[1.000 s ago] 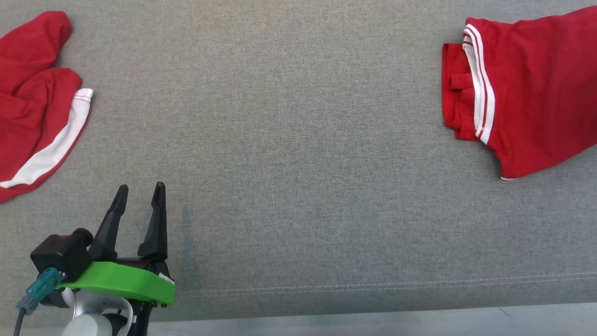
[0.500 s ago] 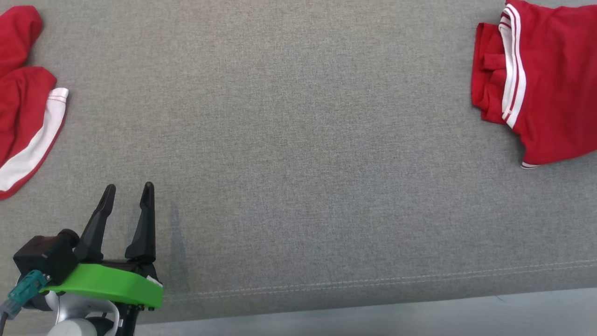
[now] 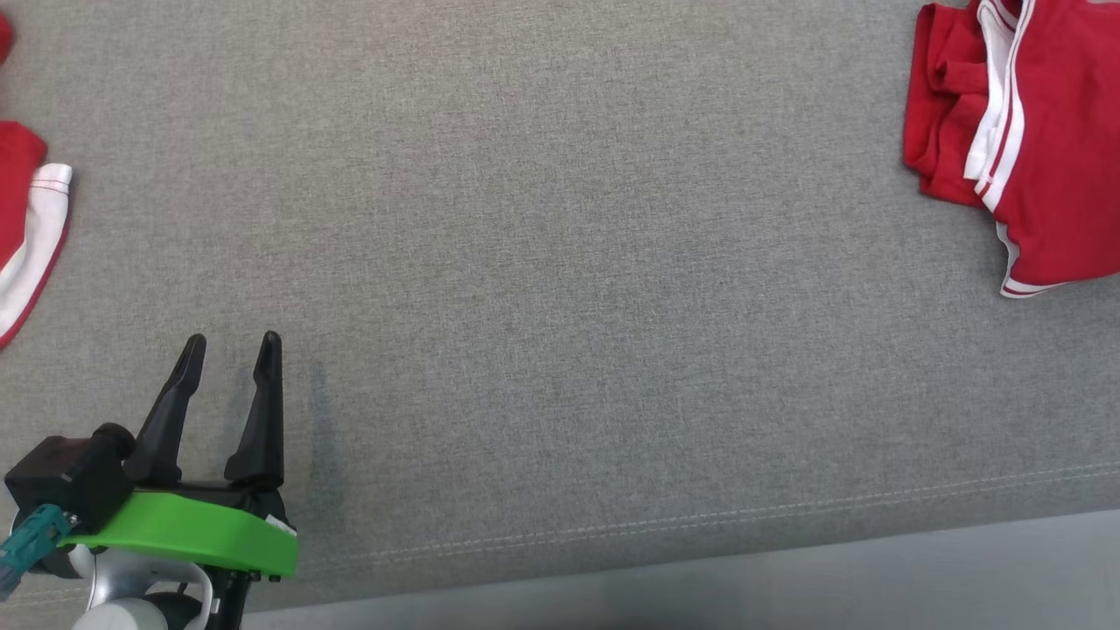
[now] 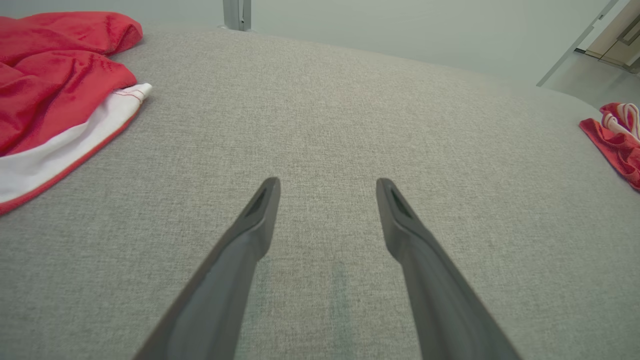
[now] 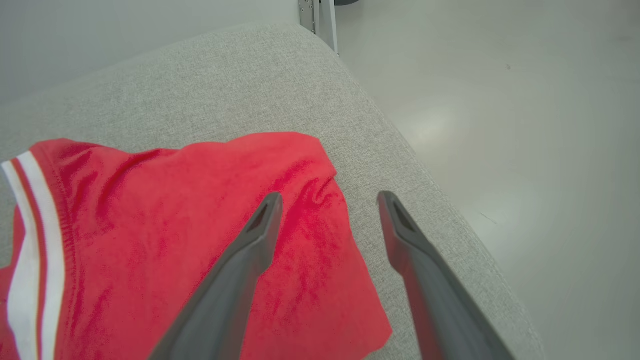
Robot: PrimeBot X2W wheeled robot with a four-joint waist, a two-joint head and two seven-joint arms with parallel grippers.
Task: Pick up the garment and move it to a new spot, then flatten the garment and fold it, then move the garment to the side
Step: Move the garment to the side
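The garment [image 3: 1050, 131] is red with white stripes and lies folded at the far right of the grey padded table [image 3: 560, 262]. It also shows small at the right edge of the left wrist view [image 4: 617, 145]. In the right wrist view my right gripper [image 5: 330, 196] hangs open over the garment's [image 5: 150, 240] right corner. Its left finger is over the cloth, its right finger over bare padding, and nothing sits between them. My left gripper [image 3: 232, 337] stands open and empty at the lower left, above bare padding [image 4: 327, 182].
A second red garment with a white band [image 3: 26, 227] lies crumpled at the table's left edge, and in the left wrist view [image 4: 55, 95] it shows at upper left. The table's right edge drops to pale floor [image 5: 500, 125] beside the folded garment. A seam [image 3: 700, 516] runs along the front edge.
The head camera has moved, so both red garments now sit nearer the picture's sides. The folded garment's striped edge lies a little differently. The left gripper stays open.
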